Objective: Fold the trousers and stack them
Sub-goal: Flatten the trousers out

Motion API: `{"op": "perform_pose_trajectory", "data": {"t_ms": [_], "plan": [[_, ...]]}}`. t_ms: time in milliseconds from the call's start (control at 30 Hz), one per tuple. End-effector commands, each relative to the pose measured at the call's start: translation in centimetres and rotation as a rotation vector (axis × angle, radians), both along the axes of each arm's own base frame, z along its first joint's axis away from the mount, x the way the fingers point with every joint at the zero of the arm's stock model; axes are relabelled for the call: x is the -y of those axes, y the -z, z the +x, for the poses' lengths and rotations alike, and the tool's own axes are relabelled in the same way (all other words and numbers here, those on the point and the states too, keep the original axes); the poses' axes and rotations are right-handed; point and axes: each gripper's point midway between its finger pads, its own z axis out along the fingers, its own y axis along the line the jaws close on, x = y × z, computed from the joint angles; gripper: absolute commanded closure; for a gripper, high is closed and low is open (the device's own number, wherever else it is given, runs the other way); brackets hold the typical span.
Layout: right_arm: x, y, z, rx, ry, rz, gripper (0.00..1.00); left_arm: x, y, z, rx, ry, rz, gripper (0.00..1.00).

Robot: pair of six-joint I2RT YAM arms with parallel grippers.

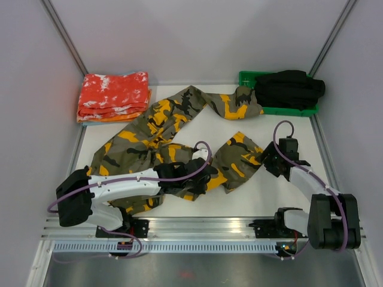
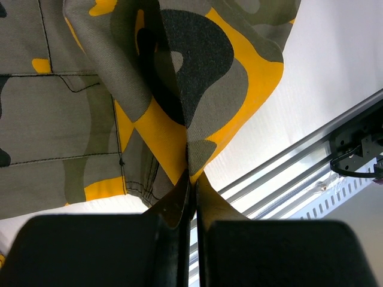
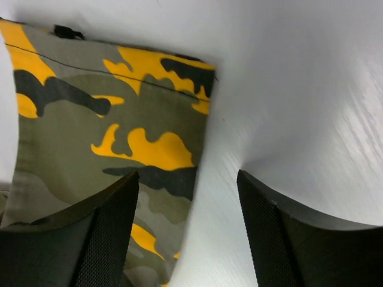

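**Left hand pinching a trouser fold, right hand empty at the leg end**

Top view: trousers (image 1: 173, 122) are unfolded on the worktop (image 1: 257, 200). Long axis runs diagonally, from the far-right by the green tray (image 1: 246, 78) to the near-left corner. One leg end doubles back toward the near-right. Left hand (image 1: 200, 174) sits on the cloth mid-way along the near edge. Right hand (image 1: 269, 158) is just right of that leg end.

Left wrist: left hand (image 2: 192, 179) is clenched on a pinched ridge of trousers (image 2: 60, 107).

Right wrist: right hand (image 3: 187, 174) has its jaws apart and is empty. One finger is over the hem corner of the trousers (image 3: 119, 107), the other over bare worktop (image 3: 299, 89).

My read: the right hand is nearer that leg end, and the cloth lies toward the left edge from it.
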Motion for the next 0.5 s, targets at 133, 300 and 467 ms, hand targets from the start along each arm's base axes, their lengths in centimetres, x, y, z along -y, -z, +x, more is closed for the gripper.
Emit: {"op": "perform_pose_trajectory", "data": {"t_ms": [133,300,467], "plan": [[-0.8,3.0,0.2,-0.064,0.013,0.058,0.32,-0.2,0.3,0.2,-0.005,-0.010,0.000,0.98],[-2.0,4.9,0.3,-0.119,-0.014,0.112,0.49,-0.4,0.2,0.4,0.006,-0.015,0.003,0.98],[-1.8,4.3,1.2,-0.095,-0.016,0.097,0.93,-0.4,-0.2,0.8,0.025,-0.013,0.003,0.98]]}}
